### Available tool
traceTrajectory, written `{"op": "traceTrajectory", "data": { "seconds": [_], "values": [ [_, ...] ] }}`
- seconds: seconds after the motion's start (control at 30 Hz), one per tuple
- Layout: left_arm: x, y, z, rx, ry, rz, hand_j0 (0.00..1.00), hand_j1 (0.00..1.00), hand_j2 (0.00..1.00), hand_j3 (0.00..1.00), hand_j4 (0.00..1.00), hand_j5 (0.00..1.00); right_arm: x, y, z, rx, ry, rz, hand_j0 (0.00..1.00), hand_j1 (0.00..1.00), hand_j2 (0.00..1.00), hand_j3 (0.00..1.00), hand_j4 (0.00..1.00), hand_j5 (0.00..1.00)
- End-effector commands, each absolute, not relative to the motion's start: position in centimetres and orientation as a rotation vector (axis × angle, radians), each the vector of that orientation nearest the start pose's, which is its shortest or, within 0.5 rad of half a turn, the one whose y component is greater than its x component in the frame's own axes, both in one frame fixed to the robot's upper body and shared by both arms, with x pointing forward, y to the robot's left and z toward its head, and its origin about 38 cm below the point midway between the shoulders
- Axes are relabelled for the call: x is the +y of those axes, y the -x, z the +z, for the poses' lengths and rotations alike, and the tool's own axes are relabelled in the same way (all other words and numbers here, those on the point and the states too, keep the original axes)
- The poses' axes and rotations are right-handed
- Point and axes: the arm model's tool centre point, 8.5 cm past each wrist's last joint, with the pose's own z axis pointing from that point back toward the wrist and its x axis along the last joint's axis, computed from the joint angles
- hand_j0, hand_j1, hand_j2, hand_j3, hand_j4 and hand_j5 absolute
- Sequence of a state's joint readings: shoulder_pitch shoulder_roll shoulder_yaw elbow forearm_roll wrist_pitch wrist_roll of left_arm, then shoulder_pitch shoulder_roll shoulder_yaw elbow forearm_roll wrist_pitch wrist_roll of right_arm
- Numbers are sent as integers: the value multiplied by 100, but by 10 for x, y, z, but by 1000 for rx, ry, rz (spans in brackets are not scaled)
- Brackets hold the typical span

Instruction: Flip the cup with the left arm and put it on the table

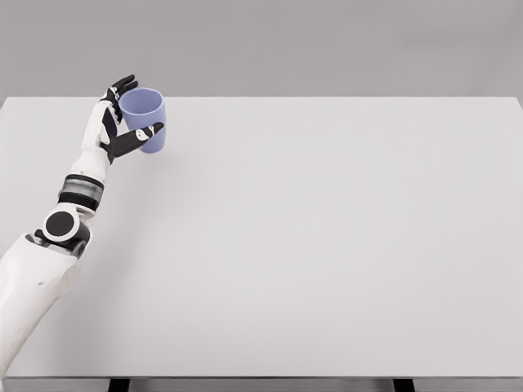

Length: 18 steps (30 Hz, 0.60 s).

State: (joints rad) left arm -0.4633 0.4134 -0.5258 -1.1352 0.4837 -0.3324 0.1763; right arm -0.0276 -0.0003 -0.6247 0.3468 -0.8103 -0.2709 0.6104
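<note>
A pale blue cup [147, 116] stands near the far left corner of the white table [310, 245], its wider end up and slightly tilted. My left hand [129, 114] wraps around it from the left: the thumb [140, 135] crosses the cup's front and the other fingers [122, 85] curl behind its rim. The hand is shut on the cup. The white left arm rises from the lower left corner. I cannot tell whether the cup's base touches the table.
The table's far edge runs just behind the cup, and its left edge shows only at the far left corner. Two dark table legs show under the near edge.
</note>
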Motion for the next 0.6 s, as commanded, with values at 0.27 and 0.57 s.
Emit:
{"op": "traceTrajectory", "data": {
  "seconds": [0.27,0.57],
  "values": [
    [288,-474,119,-1810,-12,-190,93,93,93,93,93,93,-218,26,-240,-356,-229,-1356,100,100,100,100,100,100],
    [324,-467,183,-1923,27,-180,97,97,97,97,97,97,-218,26,-240,-356,-229,-1356,100,100,100,100,100,100]
  ]
}}
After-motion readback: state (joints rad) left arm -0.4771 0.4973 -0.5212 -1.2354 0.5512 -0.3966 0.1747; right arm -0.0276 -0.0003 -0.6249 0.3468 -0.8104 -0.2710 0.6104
